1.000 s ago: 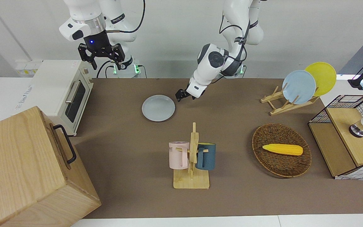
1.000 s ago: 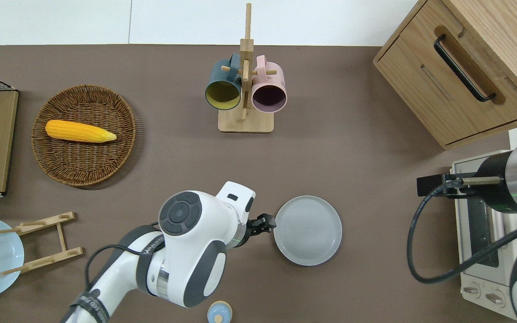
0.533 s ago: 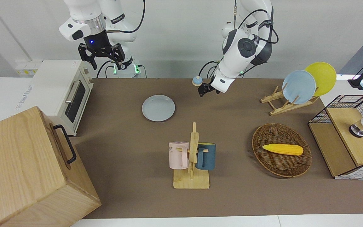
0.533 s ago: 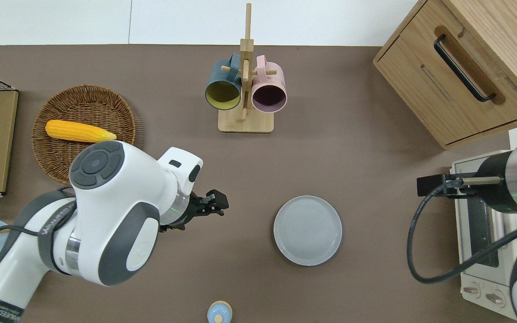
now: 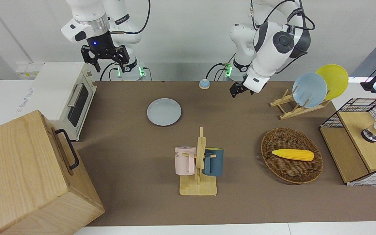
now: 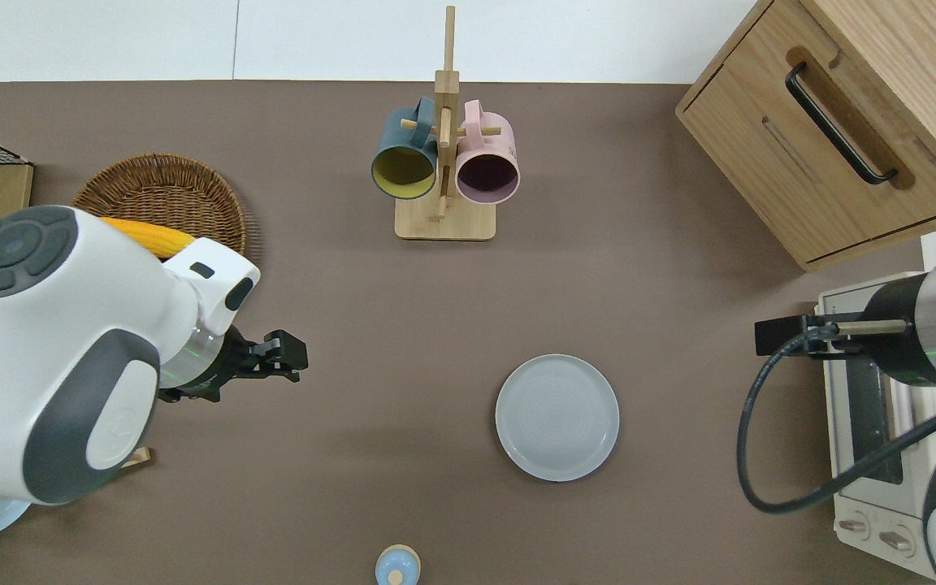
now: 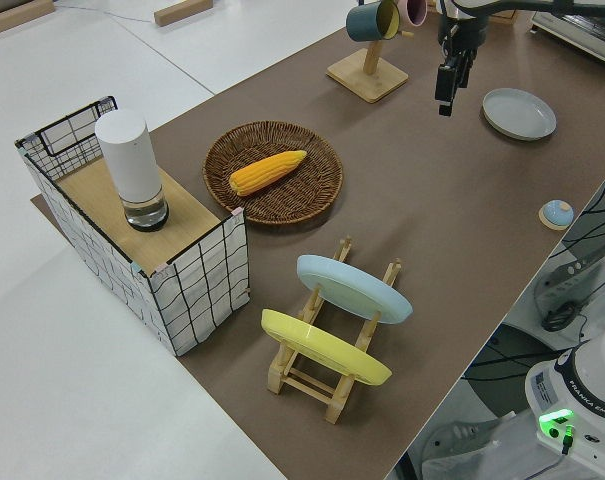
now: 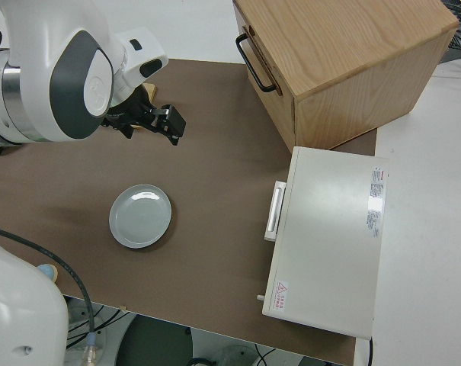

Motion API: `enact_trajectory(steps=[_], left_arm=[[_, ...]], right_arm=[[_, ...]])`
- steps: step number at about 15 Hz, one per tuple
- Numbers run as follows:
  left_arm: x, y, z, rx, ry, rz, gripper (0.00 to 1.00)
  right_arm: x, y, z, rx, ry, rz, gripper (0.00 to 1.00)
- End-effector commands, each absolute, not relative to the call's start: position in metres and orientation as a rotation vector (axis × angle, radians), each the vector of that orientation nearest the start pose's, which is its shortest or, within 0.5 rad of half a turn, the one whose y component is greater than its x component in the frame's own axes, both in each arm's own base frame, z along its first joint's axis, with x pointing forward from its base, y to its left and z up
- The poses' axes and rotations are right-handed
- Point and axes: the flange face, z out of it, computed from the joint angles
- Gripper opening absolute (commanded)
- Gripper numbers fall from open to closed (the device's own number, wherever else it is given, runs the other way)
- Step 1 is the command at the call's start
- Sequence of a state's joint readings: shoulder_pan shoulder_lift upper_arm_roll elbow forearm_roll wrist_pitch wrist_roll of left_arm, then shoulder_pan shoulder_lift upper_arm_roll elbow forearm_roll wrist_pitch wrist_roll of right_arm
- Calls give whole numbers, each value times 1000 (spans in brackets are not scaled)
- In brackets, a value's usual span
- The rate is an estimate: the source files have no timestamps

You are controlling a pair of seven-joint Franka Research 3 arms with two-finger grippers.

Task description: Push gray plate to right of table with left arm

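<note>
One round pale bluish-gray plate point(image 6: 557, 417) sits lower centre of your overhead view on the brown counter point(image 6: 338, 268); your left gripper point(image 6: 288, 363) hangs mid-left, well apart, jaws' state unclear.

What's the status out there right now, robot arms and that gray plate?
Left gripper up over bare table, clear of the gray plate. Right arm parked. Plate flat, untouched, toward the right arm's end. Nothing beside it.

The gray plate point(image 6: 557, 417) is looking smooth and faintly glossy, sitting on the matte brown table point(image 6: 647, 309) well away from a woven wicker basket point(image 5: 291, 155).
</note>
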State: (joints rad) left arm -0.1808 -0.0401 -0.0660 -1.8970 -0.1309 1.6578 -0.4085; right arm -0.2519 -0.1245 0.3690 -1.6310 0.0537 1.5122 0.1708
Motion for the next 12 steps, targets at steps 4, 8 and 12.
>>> enact_trajectory(steps=[4,8,12], left_arm=[[502,-80,601,-3089,-198,234,989],[506,-58,629,-3090,-240,156,989],[507,-58,628,-3087,-240,160,991]], right_arm=[[498,78,652,-3122,115,12,996],[498,78,652,-3122,115,12,996],[498,78,652,-3122,115,12,994]])
